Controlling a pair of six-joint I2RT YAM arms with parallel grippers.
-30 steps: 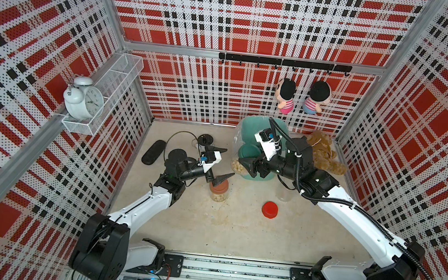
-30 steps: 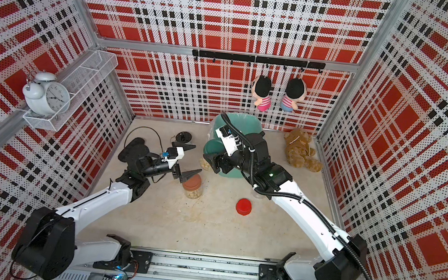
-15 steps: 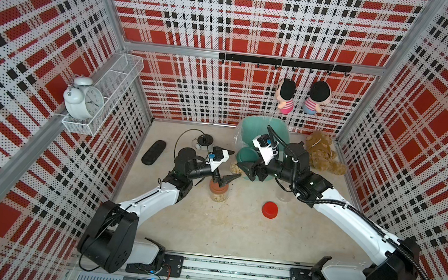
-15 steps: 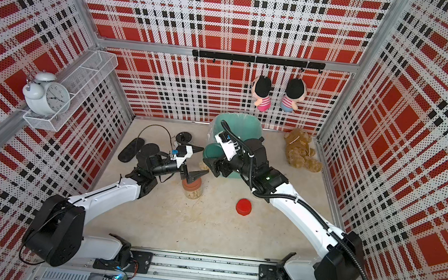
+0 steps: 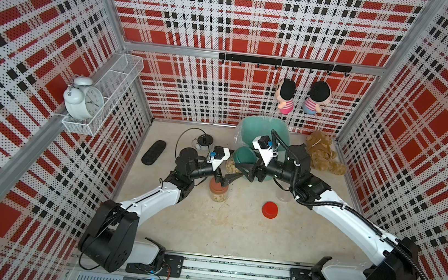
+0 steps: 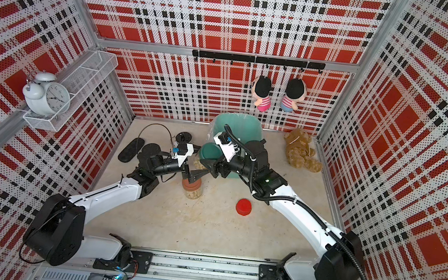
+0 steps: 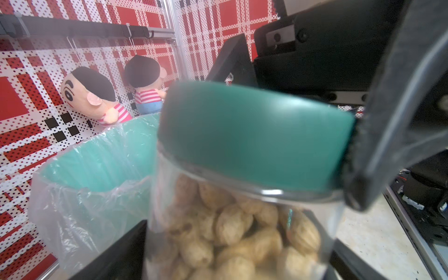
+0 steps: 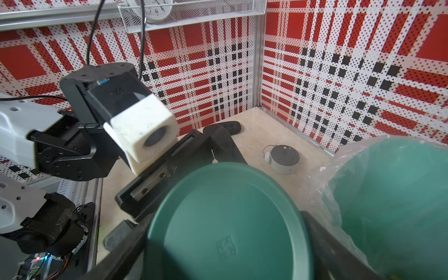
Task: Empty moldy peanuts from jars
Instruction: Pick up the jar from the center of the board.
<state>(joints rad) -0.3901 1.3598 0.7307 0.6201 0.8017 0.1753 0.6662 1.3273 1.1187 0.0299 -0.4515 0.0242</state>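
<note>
Swinging in from the frame's left, the left gripper (image 5: 224, 178) now holds its jaws wide about the clear body of the green-lidded jar (image 7: 242, 218), not touching it, above the brown-lidded jar (image 5: 217, 193). At centre, the right gripper (image 5: 242, 170) clamps its jaws on the green lid. Full of moldy peanuts (image 7: 232, 225), the jar looks light, rigid and slick, so take the body under the lid. The teal bin (image 5: 250, 123) crowds close behind, and open worktop (image 5: 235, 228) lies lower right.
</note>
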